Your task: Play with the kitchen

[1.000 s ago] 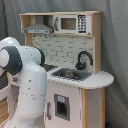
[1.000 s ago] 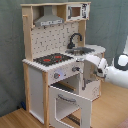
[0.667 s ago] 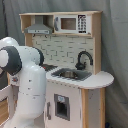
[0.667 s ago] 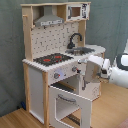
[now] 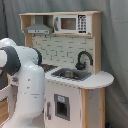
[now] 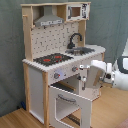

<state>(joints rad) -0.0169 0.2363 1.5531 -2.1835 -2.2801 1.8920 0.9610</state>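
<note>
In the middle of both exterior views stands the kitchen [image 5: 70,60] [image 6: 57,55], a tall toy unit of pale wood and white panels set on a wooden floor [image 6: 20,117] before a grey curtain [image 6: 10,50]. Along its top sit a grey hood [image 5: 38,29] [image 6: 49,20] and a small microwave [image 5: 70,23] [image 6: 76,11] side by side. Below them the back panel [image 5: 60,49] [image 6: 52,37] runs the width of the counter; in the second exterior view it shows rows of short dark lines. A black faucet [image 5: 83,59] [image 6: 74,39] arches over the sink [image 5: 71,74] [image 6: 82,50]. In the second exterior view the black stovetop [image 6: 52,58] with red rings lies on the second exterior view's left of the sink, and knobs [image 6: 56,75] dot the white front below it. There too the oven door [image 6: 70,104] hangs open, tilted outward and down toward the near side.

The white arm [image 5: 22,85] fills the first exterior view's left, hiding the stovetop end of the counter. In the second exterior view the arm's forward end [image 6: 97,74] reaches in from the second exterior view's right, just beside the counter front and above the open door. The jaws are wide open and holding nothing.
</note>
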